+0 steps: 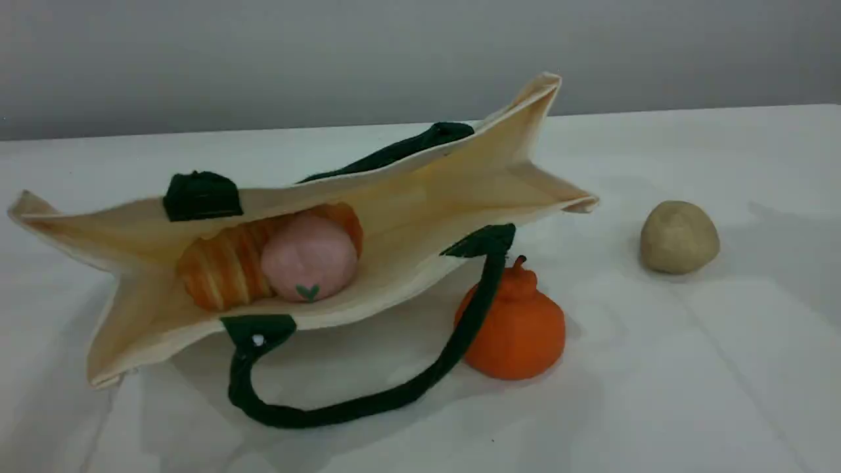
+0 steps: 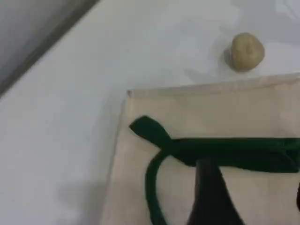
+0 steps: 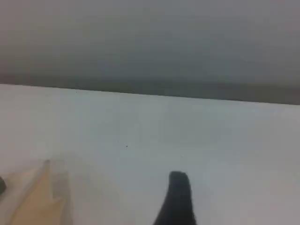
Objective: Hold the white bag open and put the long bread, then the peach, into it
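Observation:
The white bag point(image 1: 420, 197) lies on its side on the table, its mouth gaping toward the scene camera. Inside it the long bread point(image 1: 217, 266) lies at the back left. The peach point(image 1: 309, 256) rests in front of the bread, touching it. Neither arm shows in the scene view. In the left wrist view my left gripper point(image 2: 253, 201) hovers over the bag's cloth side point(image 2: 211, 112) and its green handle point(image 2: 234, 152), fingers apart, nothing between them. Only one fingertip point(image 3: 178, 197) of my right gripper shows, above bare table beside a bag corner point(image 3: 37, 197).
An orange stemmed fruit point(image 1: 519, 328) sits against the bag's near handle point(image 1: 368, 407), which loops out over the table. A beige lump point(image 1: 679, 236) point(image 2: 247, 51) stands to the right. A grey wall runs behind the table.

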`<action>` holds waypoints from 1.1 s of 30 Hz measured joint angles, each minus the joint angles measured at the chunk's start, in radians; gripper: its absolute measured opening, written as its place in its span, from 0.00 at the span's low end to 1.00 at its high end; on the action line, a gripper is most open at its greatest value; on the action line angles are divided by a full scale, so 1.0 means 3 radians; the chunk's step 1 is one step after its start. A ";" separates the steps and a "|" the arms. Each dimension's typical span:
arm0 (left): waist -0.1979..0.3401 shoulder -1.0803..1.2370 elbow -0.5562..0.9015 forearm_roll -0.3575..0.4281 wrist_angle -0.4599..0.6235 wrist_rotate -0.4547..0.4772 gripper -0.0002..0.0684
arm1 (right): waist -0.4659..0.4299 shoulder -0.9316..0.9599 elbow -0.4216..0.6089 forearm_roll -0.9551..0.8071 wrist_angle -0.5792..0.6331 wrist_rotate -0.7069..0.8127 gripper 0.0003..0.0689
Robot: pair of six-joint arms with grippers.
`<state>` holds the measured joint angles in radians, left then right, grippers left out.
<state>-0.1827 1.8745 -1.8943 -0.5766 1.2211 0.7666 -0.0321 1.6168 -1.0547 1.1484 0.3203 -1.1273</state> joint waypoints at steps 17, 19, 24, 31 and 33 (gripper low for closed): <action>-0.0292 0.0935 0.0000 0.0021 -0.0010 -0.0168 0.56 | 0.0000 0.0000 0.0000 0.0000 0.0008 0.0000 0.80; -0.0374 0.1003 0.0000 0.0021 -0.0010 -0.0168 0.56 | 0.0000 0.0000 0.0000 0.0000 0.0008 0.0000 0.80; -0.0534 0.1055 0.0000 0.0021 -0.0007 -0.0168 0.56 | 0.0000 0.0000 0.0000 0.0000 0.0010 0.0000 0.80; -0.0705 0.1055 -0.0006 0.0017 0.0005 -0.0168 0.56 | 0.0000 0.0000 0.0000 0.0000 0.0014 0.0000 0.80; -0.0701 0.1055 -0.0056 0.0071 0.0005 -0.0168 0.56 | 0.0000 0.0000 0.0000 0.0000 0.0014 0.0000 0.80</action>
<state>-0.3930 2.1911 -1.9111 -0.5552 1.2225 0.7163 -0.0321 1.6168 -1.0547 1.1484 0.3246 -1.1274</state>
